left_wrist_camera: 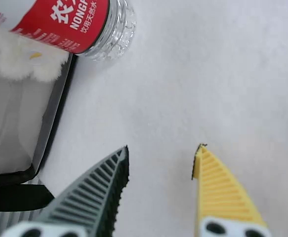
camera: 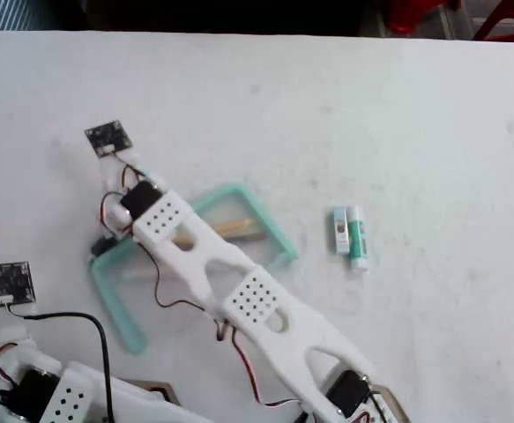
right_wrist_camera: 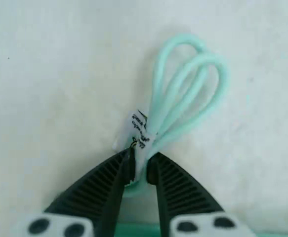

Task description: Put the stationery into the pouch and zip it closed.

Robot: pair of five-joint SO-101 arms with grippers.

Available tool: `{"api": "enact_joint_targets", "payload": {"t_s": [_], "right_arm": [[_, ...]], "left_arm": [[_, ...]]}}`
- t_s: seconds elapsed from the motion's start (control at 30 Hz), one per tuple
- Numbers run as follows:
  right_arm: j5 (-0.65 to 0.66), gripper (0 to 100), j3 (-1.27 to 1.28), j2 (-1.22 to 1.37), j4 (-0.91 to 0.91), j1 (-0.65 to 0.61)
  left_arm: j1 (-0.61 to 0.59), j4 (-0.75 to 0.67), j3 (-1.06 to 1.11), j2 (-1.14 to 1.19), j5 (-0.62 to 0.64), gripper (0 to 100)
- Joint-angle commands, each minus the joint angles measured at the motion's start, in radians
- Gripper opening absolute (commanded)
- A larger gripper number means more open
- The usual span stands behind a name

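Note:
A clear pouch with a teal edge [camera: 265, 220] lies flat at the table's middle left, with a wooden stick [camera: 230, 229] inside it. My right arm stretches across the pouch, and its gripper [camera: 107, 247] sits at the pouch's left corner. In the right wrist view, the right gripper [right_wrist_camera: 140, 160] is shut on the base of a teal cord loop [right_wrist_camera: 183, 84] with a white tag [right_wrist_camera: 136, 131]. Two small stationery items, a white-and-teal one [camera: 340, 231] and a green glue stick [camera: 357, 238], lie side by side on the table right of the pouch. My left gripper [left_wrist_camera: 163, 148] hangs open over bare table.
In the left wrist view, a plastic bottle with a red label [left_wrist_camera: 79, 19] lies by a grey box [left_wrist_camera: 15, 123] holding something white and fluffy [left_wrist_camera: 25, 57]. The left arm's base [camera: 45, 388] occupies the table's near left corner. The white table [camera: 415, 115] stretches to the right and back.

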Motion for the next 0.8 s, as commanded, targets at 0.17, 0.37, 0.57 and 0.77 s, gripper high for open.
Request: {"api": "enact_joint_targets", "payload": {"t_s": [0.17,0.37,0.57,0.77], "right_arm": [[0.023,1.7,-0.025,-0.292,0.131,0.119],[0.144,1.7,-0.025,-0.555,0.143,0.182],[0.155,1.7,-0.025,-0.757,0.139,0.216],[0.157,1.7,-0.017,-0.894,0.137,0.242]], "left_arm": [[0.159,0.000,-0.012,-0.012,0.169,23],[0.239,0.008,-0.084,-0.012,0.362,23],[0.337,0.023,-0.110,-0.012,0.551,23],[0.504,0.094,-0.173,-0.012,0.736,23]]}}
